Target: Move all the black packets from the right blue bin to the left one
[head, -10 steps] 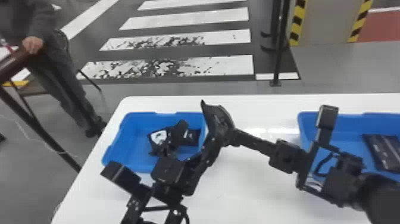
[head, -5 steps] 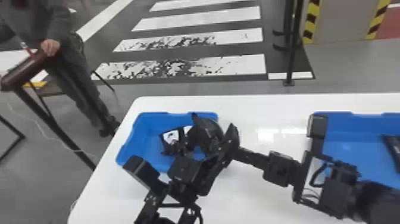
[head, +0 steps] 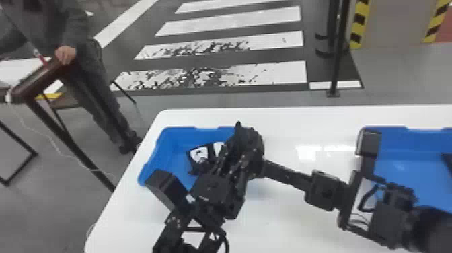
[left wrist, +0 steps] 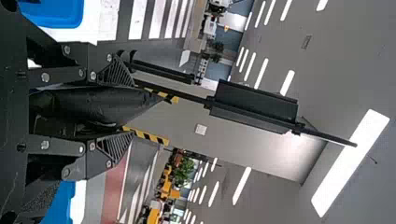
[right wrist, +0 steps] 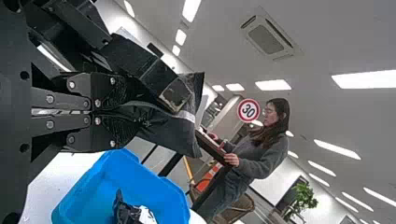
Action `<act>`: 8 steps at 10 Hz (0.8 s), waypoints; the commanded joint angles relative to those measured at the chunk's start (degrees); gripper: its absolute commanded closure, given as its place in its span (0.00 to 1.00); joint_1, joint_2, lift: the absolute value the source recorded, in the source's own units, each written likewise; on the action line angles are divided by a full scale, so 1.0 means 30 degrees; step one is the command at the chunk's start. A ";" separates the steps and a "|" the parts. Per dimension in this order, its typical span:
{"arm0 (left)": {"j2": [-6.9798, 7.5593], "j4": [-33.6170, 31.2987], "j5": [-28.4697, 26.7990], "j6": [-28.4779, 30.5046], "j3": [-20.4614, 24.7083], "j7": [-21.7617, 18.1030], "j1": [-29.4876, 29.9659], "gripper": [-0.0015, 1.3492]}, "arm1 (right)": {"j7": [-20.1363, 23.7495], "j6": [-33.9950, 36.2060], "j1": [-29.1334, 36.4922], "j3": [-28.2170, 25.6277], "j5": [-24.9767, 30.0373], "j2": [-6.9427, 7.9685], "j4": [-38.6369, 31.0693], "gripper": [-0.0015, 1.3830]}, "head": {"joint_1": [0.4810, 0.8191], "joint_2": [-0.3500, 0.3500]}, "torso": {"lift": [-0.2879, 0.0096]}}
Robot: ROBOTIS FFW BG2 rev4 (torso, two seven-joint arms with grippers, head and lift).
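"What takes up the most room in the head view?"

"The white desk [head: 289,225], spreading from the lower left of the frame to the right edge."

"And on it?"

"Two blue bins. The left bin [head: 168,148] sits left of centre, and the right bin [head: 410,178] is cut off by the right edge."

"Where are the arms?"

"The left one comes in from the bottom edge, the right one from the right edge. They meet near the middle of the frame, over the near right corner of the left bin."

"What is the right tool [head: 265,167] doing?"

"It's closed on a black packet [head: 252,141]. The right wrist view shows the fingers pinching one end."

"And the left tool [head: 240,149]?"

"Open, its fingers apart on either side of that same packet. It's rather dark in there, so I can't be sure whether both of them touch it."

"Any other packets?"

"A black-and-white packet [head: 201,155] lies inside the left bin, with more dark wrapping beside it. Part of a dark packet [head: 448,161] shows in the right bin, at the right edge of the frame."
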 commanded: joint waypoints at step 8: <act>-0.0252 0.1884 -0.2731 -0.1618 0.1419 0.1111 -0.1084 0.90 | -0.0101 -0.1525 0.0376 -0.0033 -0.1231 0.0001 0.0671 0.02 | 0.63 0.90 | 0.50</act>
